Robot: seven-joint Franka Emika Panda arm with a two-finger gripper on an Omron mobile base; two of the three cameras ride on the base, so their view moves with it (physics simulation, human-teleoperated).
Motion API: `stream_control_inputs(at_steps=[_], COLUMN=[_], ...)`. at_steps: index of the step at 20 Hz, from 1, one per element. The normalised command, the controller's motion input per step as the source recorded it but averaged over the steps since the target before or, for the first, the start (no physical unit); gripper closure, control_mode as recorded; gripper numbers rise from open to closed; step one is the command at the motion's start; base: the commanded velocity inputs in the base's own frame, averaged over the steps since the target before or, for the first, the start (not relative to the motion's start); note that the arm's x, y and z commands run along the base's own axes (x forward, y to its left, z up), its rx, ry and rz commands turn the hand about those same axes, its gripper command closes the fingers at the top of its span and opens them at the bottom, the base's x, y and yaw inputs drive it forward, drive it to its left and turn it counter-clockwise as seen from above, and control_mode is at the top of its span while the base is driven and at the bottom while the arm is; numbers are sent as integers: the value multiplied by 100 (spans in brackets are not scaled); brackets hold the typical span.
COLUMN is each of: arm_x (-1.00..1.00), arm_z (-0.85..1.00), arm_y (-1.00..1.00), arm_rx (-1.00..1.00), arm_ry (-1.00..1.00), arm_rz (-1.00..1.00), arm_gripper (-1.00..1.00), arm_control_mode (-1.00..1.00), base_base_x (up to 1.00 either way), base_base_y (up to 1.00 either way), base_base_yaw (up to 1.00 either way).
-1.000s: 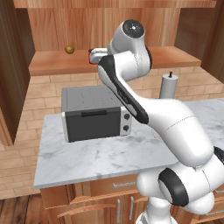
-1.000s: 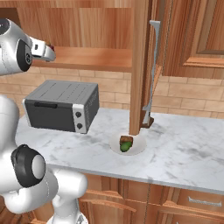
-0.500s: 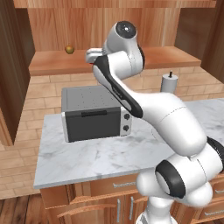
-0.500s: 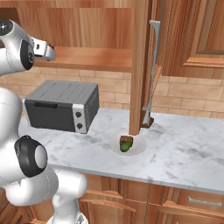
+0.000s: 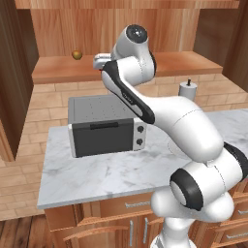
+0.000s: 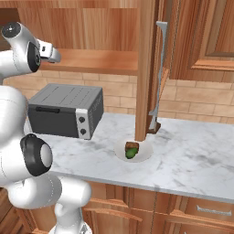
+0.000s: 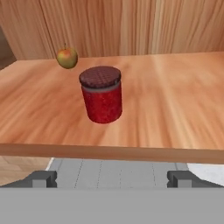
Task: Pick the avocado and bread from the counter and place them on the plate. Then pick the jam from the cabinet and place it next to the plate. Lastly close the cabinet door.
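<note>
The jam (image 7: 102, 94), a squat red jar with a dark red lid, stands upright on the cabinet (image 5: 53, 70) shelf, straight ahead of my gripper (image 7: 111, 179) and a short way in from the shelf's front edge. The gripper (image 5: 99, 60) hovers open at that edge, and its fingertips (image 7: 41, 178) are wide apart with nothing between them. The white plate (image 6: 144, 155) lies on the counter (image 6: 196, 160) below the open cabinet door (image 6: 145, 68). On the plate rest the dark green avocado (image 6: 130, 154) and the brown bread (image 6: 132, 146).
A yellowish round fruit (image 7: 67, 57) sits on the shelf behind and left of the jar. A grey toaster oven (image 5: 104, 126) stands on the counter under the gripper. A small grey canister (image 5: 187, 88) stands by the back wall. The door's silver handle (image 6: 160, 68) faces away from the arm.
The arm's upper links have risen and turned slightly, and the hand has edged a little left along the shelf edge. The jaws have stayed wide apart.
</note>
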Motion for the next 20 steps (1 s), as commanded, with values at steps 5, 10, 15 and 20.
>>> stream_control_inputs(at_steps=[5,10,15,20], arm_x=[19,9,6,2], arm_z=[0,0,0,0], arm_y=[0,0,0,0], arm_rx=[0,0,0,0], arm_ry=[0,0,0,0], arm_rz=[6,6,6,5], arm_gripper=[-100,-100,-100,-100], arm_control_mode=[-100,-100,-100,-100], base_base_x=[0,0,0,0], base_base_y=[0,0,0,0], base_base_yaw=[0,0,0,0])
